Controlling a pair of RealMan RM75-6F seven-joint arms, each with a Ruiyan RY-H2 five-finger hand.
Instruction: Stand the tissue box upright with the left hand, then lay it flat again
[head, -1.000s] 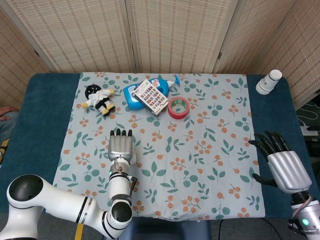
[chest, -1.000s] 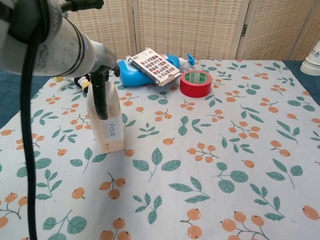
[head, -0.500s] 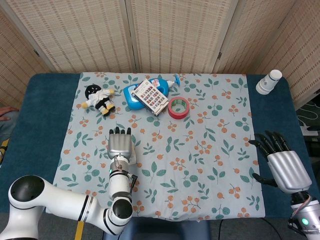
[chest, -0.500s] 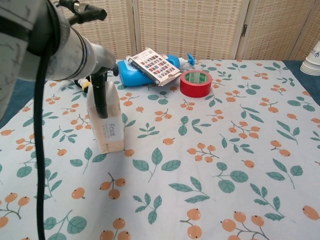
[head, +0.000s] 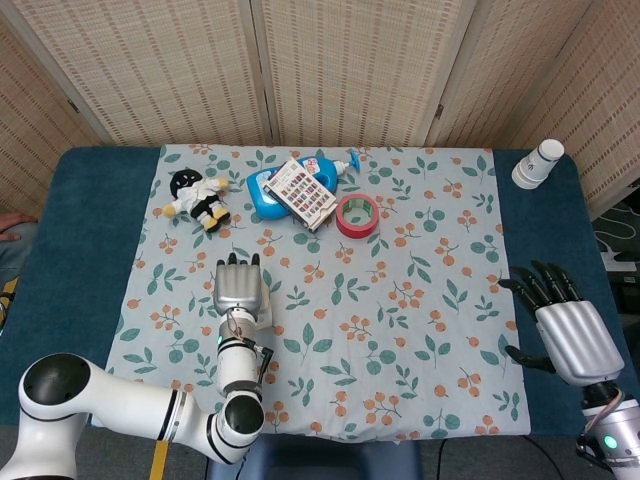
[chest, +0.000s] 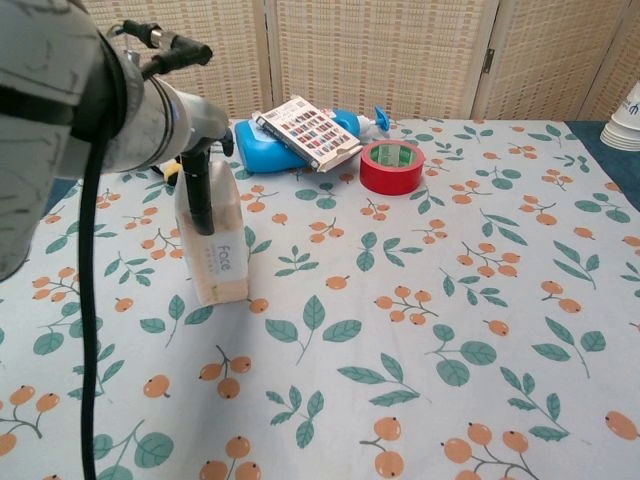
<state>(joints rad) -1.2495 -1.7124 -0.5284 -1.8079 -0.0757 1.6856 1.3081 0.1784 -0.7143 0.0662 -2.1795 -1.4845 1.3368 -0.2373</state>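
Observation:
The tissue box, pale with "Face" printed on it, stands upright on the floral cloth at the left in the chest view. My left hand grips it from above, with a dark finger running down its front. The head view shows the back of that hand; the box beneath it shows partly at the hand's right side. My right hand hovers over the blue table edge at the far right, fingers spread and holding nothing.
At the back of the cloth lie a plush doll, a blue bottle with a patterned card pack leaning on it, and a red tape roll. Stacked paper cups stand at the back right corner.
My left arm has shifted a little toward the left while the hand keeps hold of the upright box. The box and the right hand stay where they were.

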